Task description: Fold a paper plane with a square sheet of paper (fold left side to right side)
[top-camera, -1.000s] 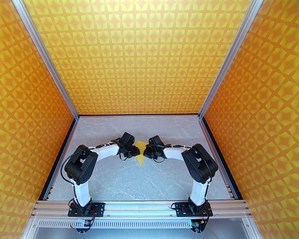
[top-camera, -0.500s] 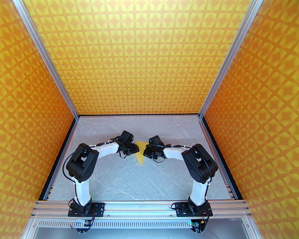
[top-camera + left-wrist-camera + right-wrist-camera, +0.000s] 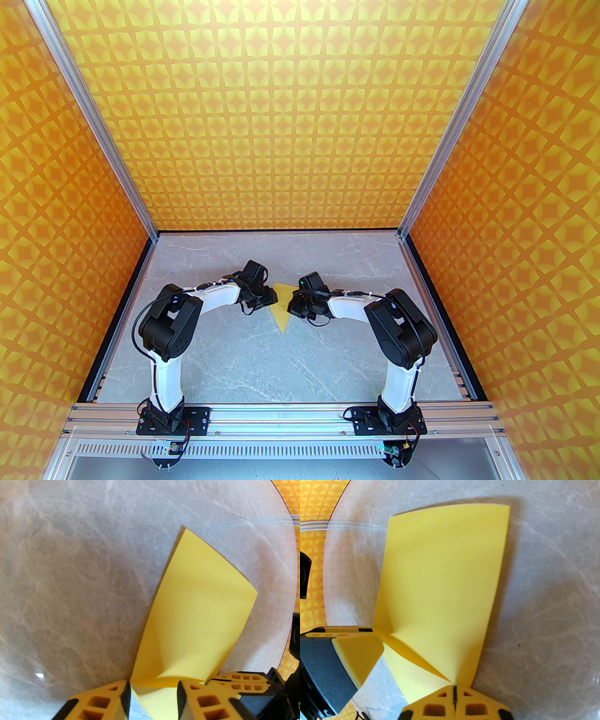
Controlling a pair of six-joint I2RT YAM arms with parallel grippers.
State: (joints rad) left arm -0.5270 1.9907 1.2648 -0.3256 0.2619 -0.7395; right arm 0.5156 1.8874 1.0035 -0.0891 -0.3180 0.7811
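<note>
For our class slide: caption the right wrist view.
Right gripper, shut, pinches the curling yellow paper over the marble table.

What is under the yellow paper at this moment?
Grey marbled tabletop shows around the yellow paper, and a shadow falls past its raised far edge. The patch of table directly beneath is covered, so nothing there can be checked. The right hand pinches one corner.

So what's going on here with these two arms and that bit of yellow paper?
A robot is folding a yellow sheet of paper in the middle of the grey table. The right gripper is shut on one corner of it, and the sheet bows up off the table with a soft crease. The left gripper, close beside it, has its jaws apart with paper between them. No finished plane yet.
</note>
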